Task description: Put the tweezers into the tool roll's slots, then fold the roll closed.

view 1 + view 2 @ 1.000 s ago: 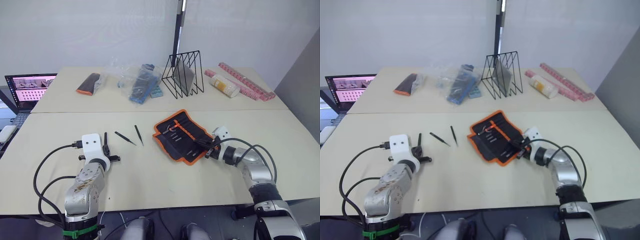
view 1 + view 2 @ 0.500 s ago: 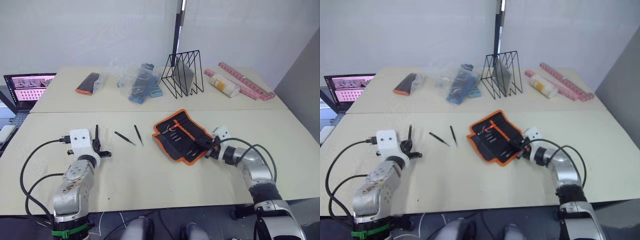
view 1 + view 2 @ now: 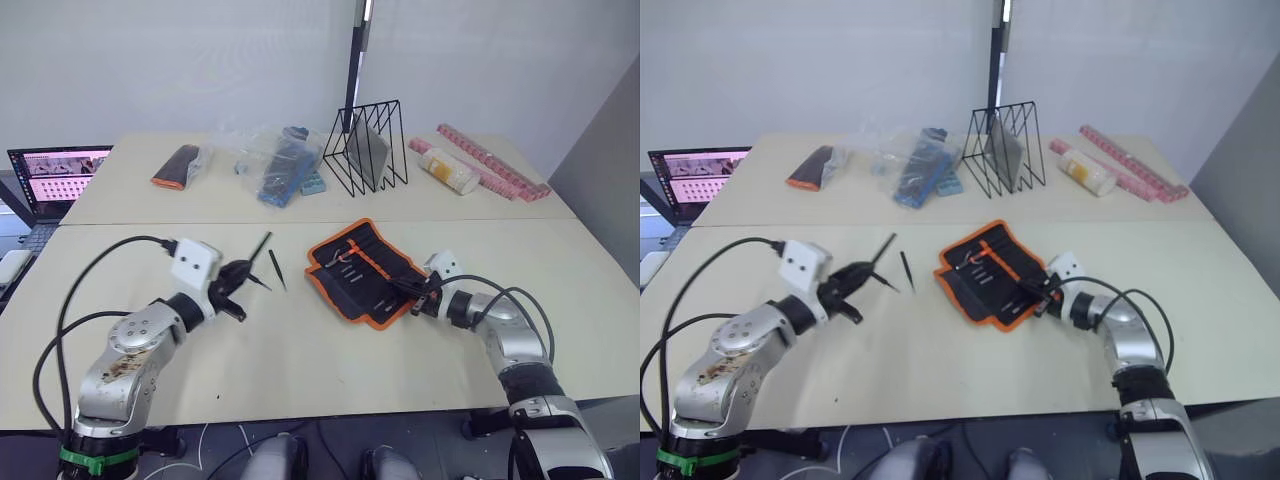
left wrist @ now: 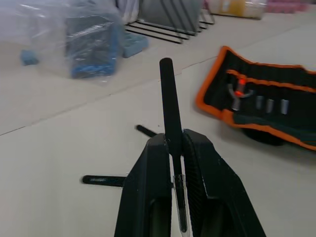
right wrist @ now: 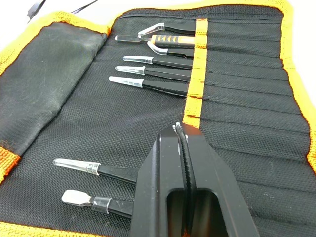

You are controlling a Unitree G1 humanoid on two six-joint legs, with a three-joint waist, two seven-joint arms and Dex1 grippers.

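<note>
The tool roll [image 3: 365, 270] lies open on the table, black with orange binding, and several tools sit in its slots [image 5: 158, 74]. My right gripper [image 3: 415, 293] rests on the roll's near right edge. Its fingers [image 5: 163, 163] are shut on nothing. My left gripper [image 3: 237, 275] is raised left of the roll and shut on a black tweezers [image 4: 170, 106] that points up and away. Two more tweezers [image 3: 277, 270] [image 4: 103, 180] lie on the table just beyond it.
At the back stand a black wire rack [image 3: 367, 148], clear bags of tools [image 3: 280, 165], a black-and-orange pouch [image 3: 180, 166], a bottle [image 3: 448, 170] and a pink strip [image 3: 495, 165]. A laptop [image 3: 55, 175] sits at the far left.
My left arm has swung right toward the loose tweezers, and its held tweezers now points up and away. The right gripper has stayed on the roll.
</note>
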